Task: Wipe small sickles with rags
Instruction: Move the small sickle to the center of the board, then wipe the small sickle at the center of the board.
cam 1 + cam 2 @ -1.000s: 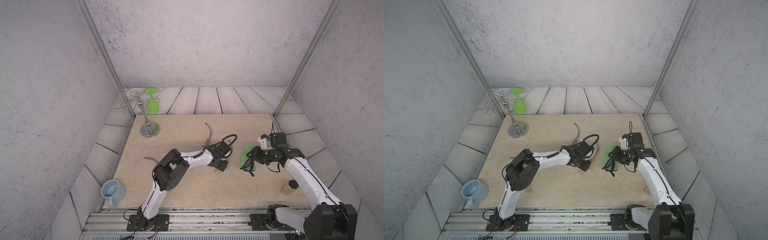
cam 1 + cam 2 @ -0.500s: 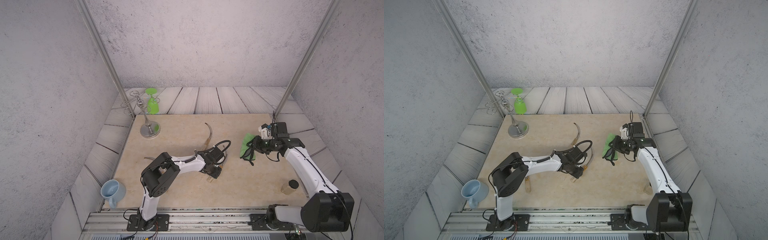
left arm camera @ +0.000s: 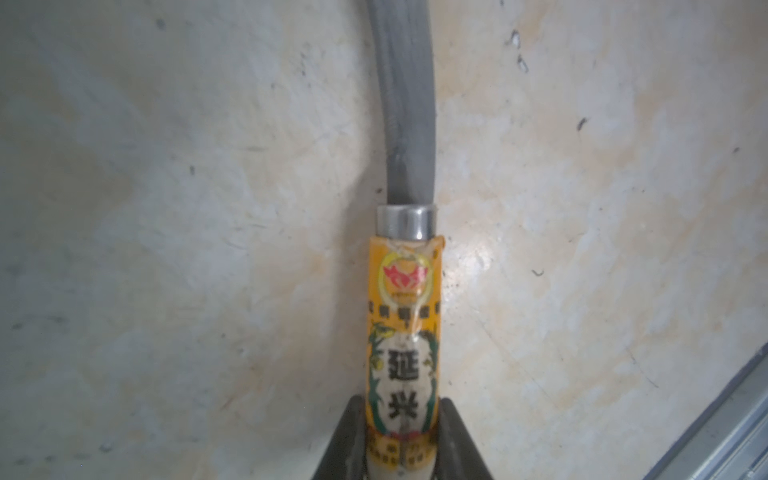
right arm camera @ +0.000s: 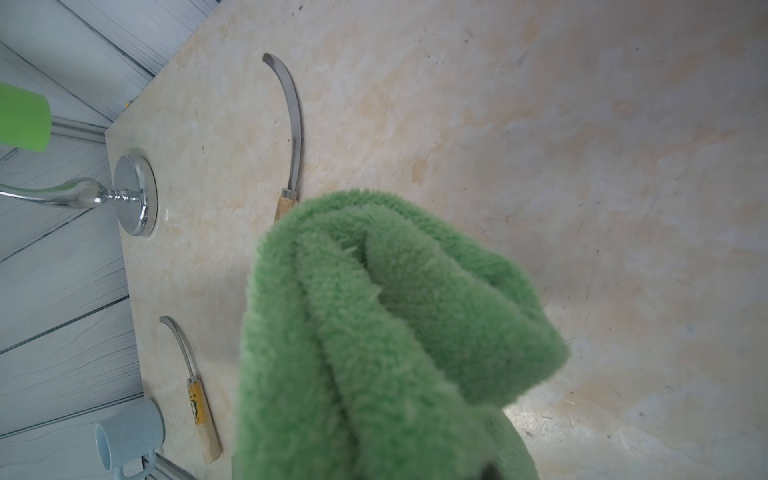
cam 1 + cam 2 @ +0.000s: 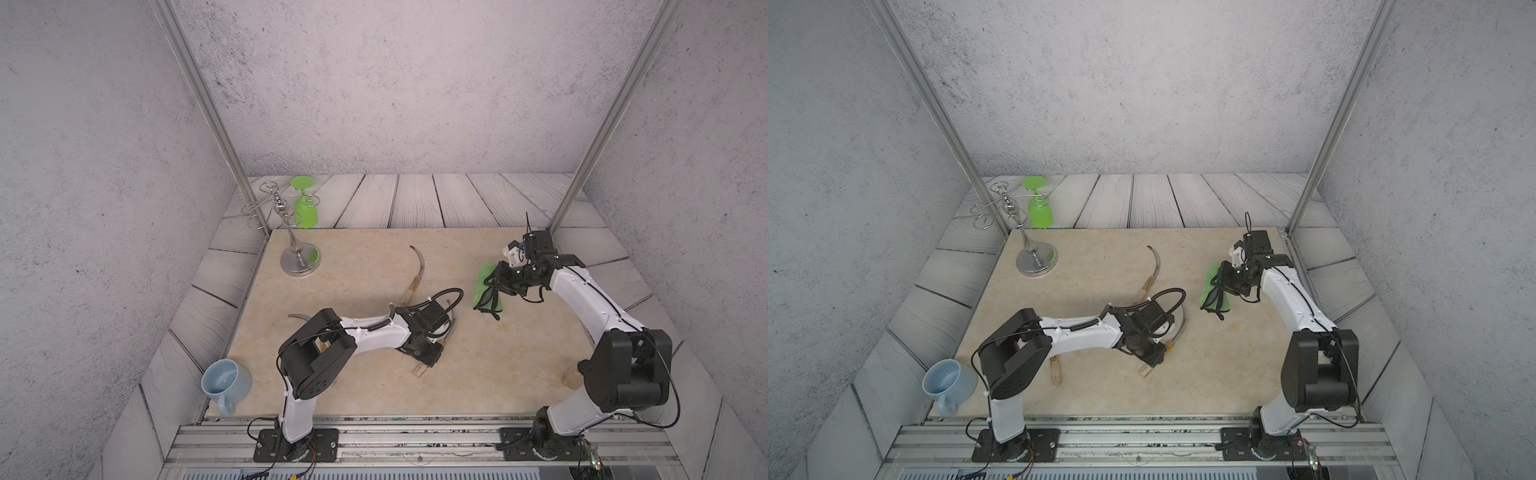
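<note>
A sickle (image 3: 401, 316) is clamped by its labelled handle in the closed left end effector (image 3: 401, 411) at the bench (image 5: 374, 257), and a green rag (image 4: 374, 332) is gripped nearby in the right end effector (image 5: 498, 281); wiping is not yet begun, so the rag probably has to be brought onto the blade (image 3: 409, 104) next.

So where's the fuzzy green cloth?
In a top view the fuzzy green cloth is pinched in the right gripper, over the beige slab's right side, near the grey-bladed wooden-handled sickle the left gripper holds.

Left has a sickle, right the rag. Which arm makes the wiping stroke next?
Right. The right gripper holds the green rag near the blade; the left gripper is shut on the sickle at its labelled handle, likely best steadying it.
</note>
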{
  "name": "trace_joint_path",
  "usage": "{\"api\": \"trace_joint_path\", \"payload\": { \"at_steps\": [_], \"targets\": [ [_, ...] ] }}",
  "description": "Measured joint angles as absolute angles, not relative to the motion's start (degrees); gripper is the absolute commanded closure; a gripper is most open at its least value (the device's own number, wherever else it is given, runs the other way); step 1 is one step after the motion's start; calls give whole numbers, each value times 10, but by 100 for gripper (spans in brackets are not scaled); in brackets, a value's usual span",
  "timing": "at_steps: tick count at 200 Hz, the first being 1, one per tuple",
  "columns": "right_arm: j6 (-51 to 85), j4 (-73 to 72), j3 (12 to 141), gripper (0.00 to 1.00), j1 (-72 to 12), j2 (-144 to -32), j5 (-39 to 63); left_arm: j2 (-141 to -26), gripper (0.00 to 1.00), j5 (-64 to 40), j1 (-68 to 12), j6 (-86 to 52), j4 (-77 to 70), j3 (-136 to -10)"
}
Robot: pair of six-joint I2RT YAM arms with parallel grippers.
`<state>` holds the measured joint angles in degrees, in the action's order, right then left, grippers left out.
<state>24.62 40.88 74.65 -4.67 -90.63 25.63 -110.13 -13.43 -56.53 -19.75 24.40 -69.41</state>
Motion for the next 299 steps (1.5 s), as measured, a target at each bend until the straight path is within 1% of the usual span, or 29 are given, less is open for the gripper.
{"api": "trace_joint_path", "payload": {
  "at_steps": [22,96,153,183,234,269,299],
  "targets": [
    [243,411,769,72,-57,-938,256,-1108,100,-140,-565,-203,237,-702],
    [234,418,859,72,-87,-1095,248,-1112,100,-144,-567,-213,234,-705],
    [232,437,932,72,-128,-1187,237,-1118,100,-144,-568,-215,234,-714],
    [225,450,947,72,-142,-1226,215,-1118,100,-141,-570,-215,237,-716],
    [212,443,929,71,-151,-1229,168,-1125,100,-126,-572,-216,254,-730],
    [203,414,896,72,-164,-1209,144,-1127,100,-116,-575,-217,262,-736],
    [203,378,841,72,-173,-1176,129,-1128,100,-116,-574,-217,266,-737]
  ]
}}
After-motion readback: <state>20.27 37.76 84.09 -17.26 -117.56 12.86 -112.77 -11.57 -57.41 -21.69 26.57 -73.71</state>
